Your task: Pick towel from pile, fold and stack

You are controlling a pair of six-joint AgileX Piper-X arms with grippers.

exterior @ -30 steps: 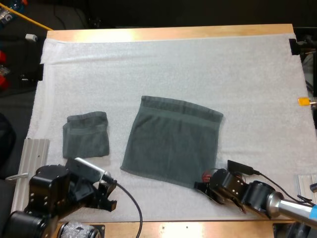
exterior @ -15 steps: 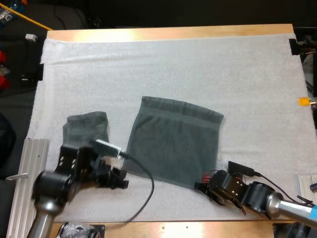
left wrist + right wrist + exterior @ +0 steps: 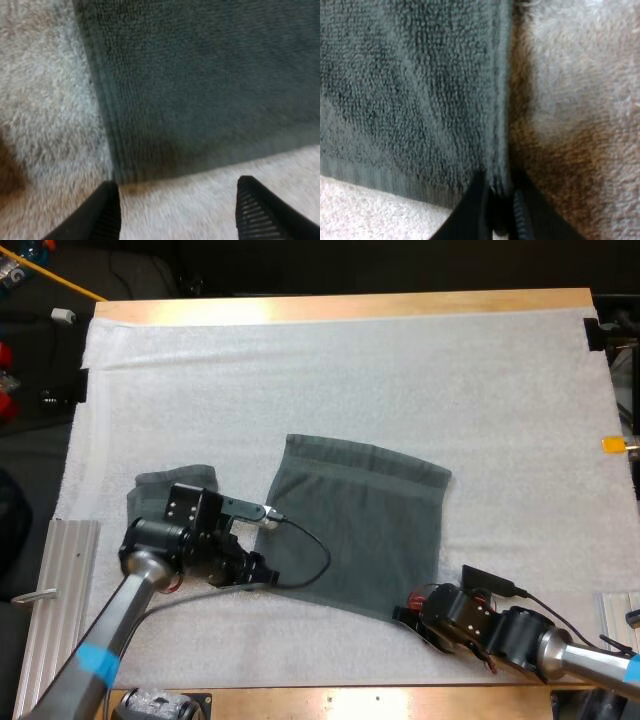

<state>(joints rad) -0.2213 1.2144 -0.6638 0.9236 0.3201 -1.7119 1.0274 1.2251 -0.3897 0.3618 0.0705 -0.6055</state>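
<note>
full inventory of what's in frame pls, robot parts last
spread towel: 1, dark grey-green, flat on the middle of the mat
folded towel: 1, dark grey-green, on the mat to the left of the spread towel, partly under the left arm
mat: 1, white, covers most of the table
table: 1, wood, bare along its far edge
metal rail: 1, silver, beside the mat's near left edge
left gripper: 1, black, open, just short of the spread towel's near left corner
right gripper: 1, black, shut on the spread towel's edge at its near right corner
</note>
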